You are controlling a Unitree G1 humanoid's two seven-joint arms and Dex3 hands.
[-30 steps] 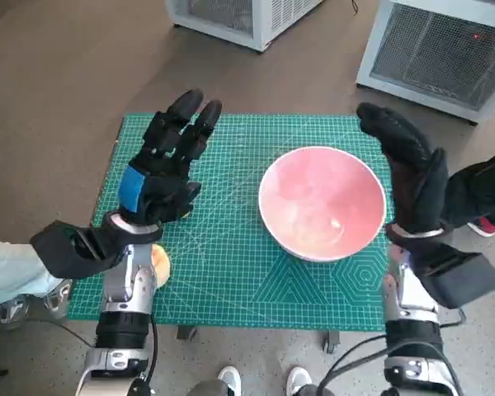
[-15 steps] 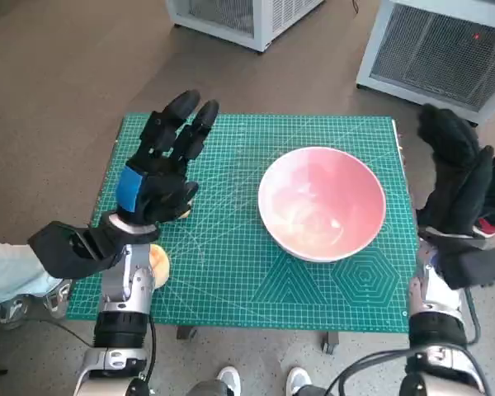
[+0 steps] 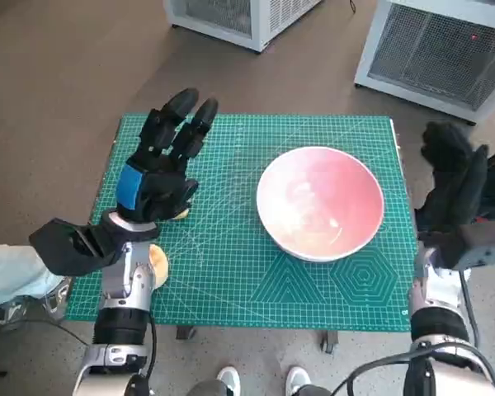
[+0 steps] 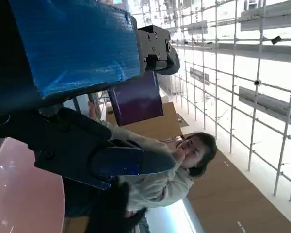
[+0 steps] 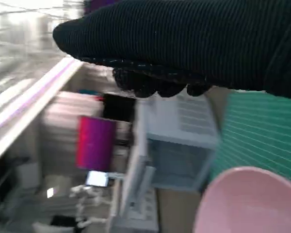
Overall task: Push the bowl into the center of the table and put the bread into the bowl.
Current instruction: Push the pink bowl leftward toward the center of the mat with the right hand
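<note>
A pink bowl (image 3: 320, 202) stands empty on the green cutting mat (image 3: 231, 247), right of the mat's middle; it also shows in the left wrist view (image 4: 19, 194) and the right wrist view (image 5: 247, 204). The bread (image 3: 159, 262), a small tan roll, lies near the mat's front left edge, mostly hidden behind my left forearm. My left hand (image 3: 161, 165) hovers over the mat's left part, fingers spread, holding nothing. My right hand (image 3: 452, 177) is raised beyond the mat's right edge, apart from the bowl, fingers straight and empty.
Two pale grey cabinets (image 3: 433, 49) stand on the floor behind the table. A person's feet (image 3: 260, 379) show at the front edge. A seated person (image 4: 184, 160) appears in the left wrist view. The table's right edge (image 3: 408, 206) runs beside the bowl.
My right hand has drawn away from the bowl's right rim, moving right past the table edge. The bowl and my left hand have stayed in place.
</note>
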